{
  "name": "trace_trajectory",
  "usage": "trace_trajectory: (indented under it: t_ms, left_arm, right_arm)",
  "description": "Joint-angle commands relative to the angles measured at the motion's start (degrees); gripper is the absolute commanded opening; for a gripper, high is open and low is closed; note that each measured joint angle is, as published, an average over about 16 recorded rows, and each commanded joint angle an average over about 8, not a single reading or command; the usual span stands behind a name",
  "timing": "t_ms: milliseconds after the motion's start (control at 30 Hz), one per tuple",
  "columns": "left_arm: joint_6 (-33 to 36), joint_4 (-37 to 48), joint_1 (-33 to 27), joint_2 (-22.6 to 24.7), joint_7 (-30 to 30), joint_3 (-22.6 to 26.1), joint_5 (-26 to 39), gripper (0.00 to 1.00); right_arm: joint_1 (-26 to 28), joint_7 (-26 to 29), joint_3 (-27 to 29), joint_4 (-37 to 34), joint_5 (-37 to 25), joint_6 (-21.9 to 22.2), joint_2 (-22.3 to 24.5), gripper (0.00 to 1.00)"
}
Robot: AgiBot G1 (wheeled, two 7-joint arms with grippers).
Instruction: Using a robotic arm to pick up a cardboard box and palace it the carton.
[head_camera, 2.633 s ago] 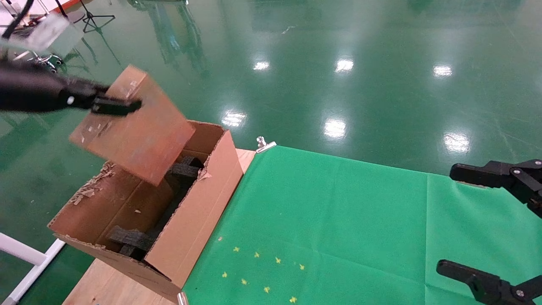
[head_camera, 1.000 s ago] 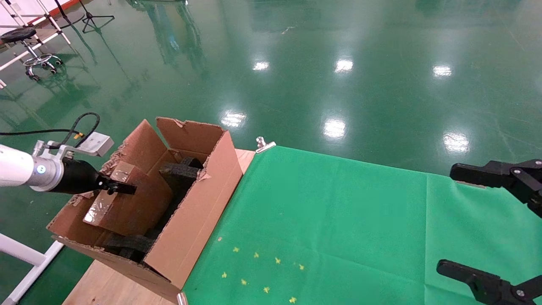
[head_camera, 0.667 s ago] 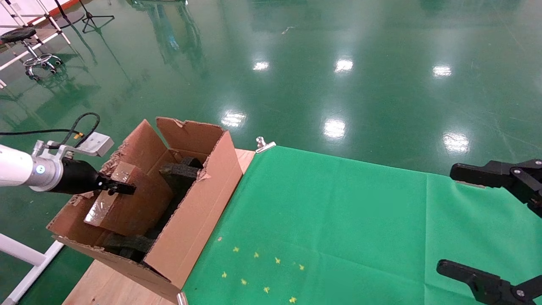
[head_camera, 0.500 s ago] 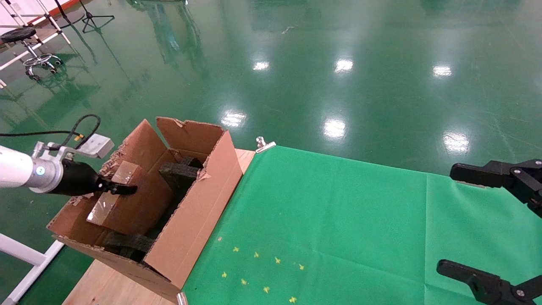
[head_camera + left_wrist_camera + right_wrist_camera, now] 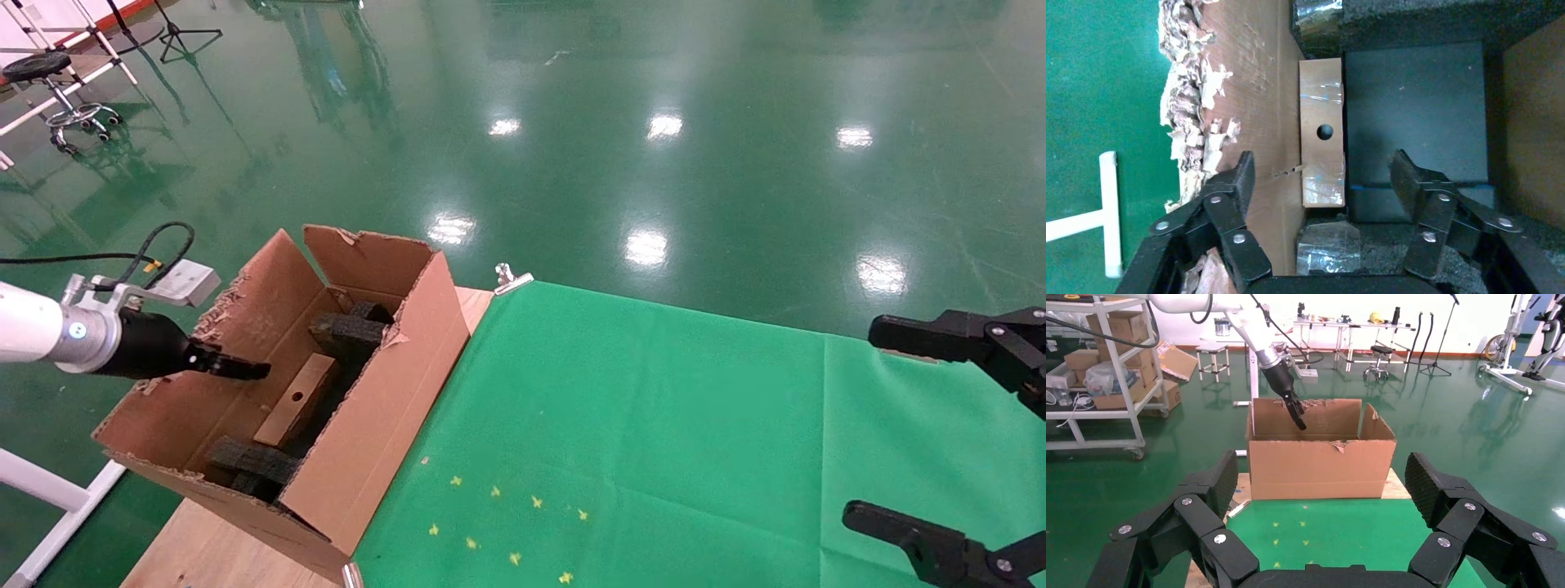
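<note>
Spread wide and empty, my left end effector hangs over the carton, whose corrugated flaps are ragged and torn. Below it, the smooth, slab-like cardboard box, round hole upward, apparently stands wedged between coarse black foam blocks. My right end effector hovers open above the green-covered tabletop.

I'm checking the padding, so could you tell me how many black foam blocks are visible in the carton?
2 in the head view: one foam block at the carton's far end, another at its near end, with the box lying between them. More may be hidden below.
</note>
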Motion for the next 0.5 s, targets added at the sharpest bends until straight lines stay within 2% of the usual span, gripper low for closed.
trace_trajectory:
  t_ms: [33, 267, 500]
  left_arm:
    - [0.10, -0.37, -0.28, -0.06, 0.40, -0.12, -0.18, 1.00]
    - [5.60, -5.41, -4.80, -2.29, 0.58, -2.33, -3.53, 1.00]
    - [7.97, -11.98, -6.62, -2.50, -1.44, -1.26, -2.04, 1.00]
  right_arm:
    - [0.00, 0.00, 0.00, 0.00, 0.00, 0.00, 0.00, 1.00]
    - [0.00, 0.00, -0.01, -0.01, 0.00, 0.00, 0.00, 1.00]
    - [0.00, -0.01, 0.00, -0.02, 0.00, 0.01, 0.01, 1.00]
